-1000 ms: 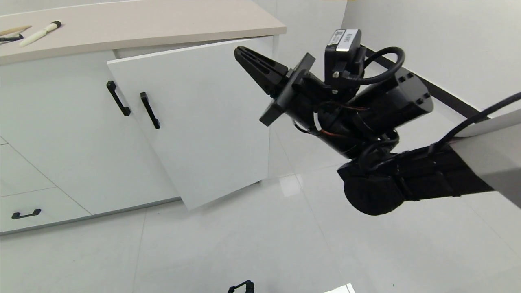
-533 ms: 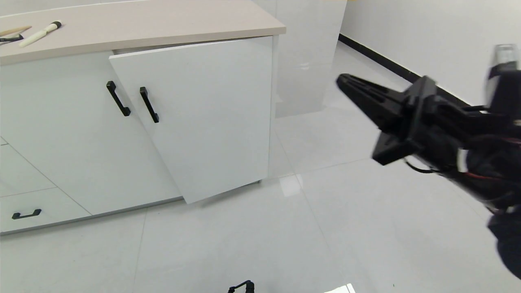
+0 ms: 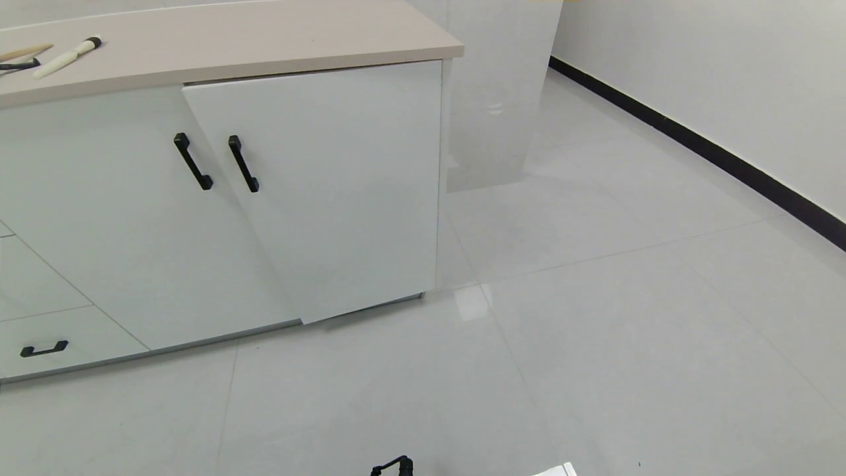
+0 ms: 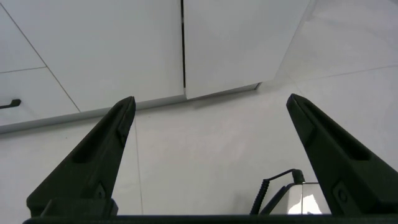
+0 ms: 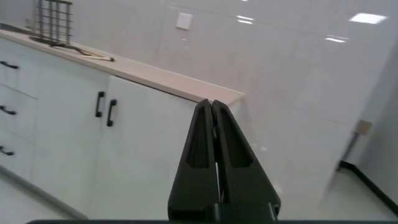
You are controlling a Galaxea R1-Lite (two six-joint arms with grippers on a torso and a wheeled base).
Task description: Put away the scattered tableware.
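Utensils (image 3: 66, 54) on countertop (image 3: 264, 36), far left. Two cabinet doors (image 3: 330, 198) below it, handles (image 3: 243, 164) side by side. Drawer (image 3: 66, 334) left, low. Floor (image 3: 595, 330) near, wall (image 3: 694, 66) right.

We find a beige countertop (image 3: 277, 36) carrying the items. Near its left end lie a pale utensil (image 3: 66, 55) with a dark tip and a wooden utensil (image 3: 25, 50) just beside it. A black item (image 3: 18, 64), partly out of frame, lies near both. The right wrist view shows a wire rack (image 5: 55, 18) standing on the countertop.
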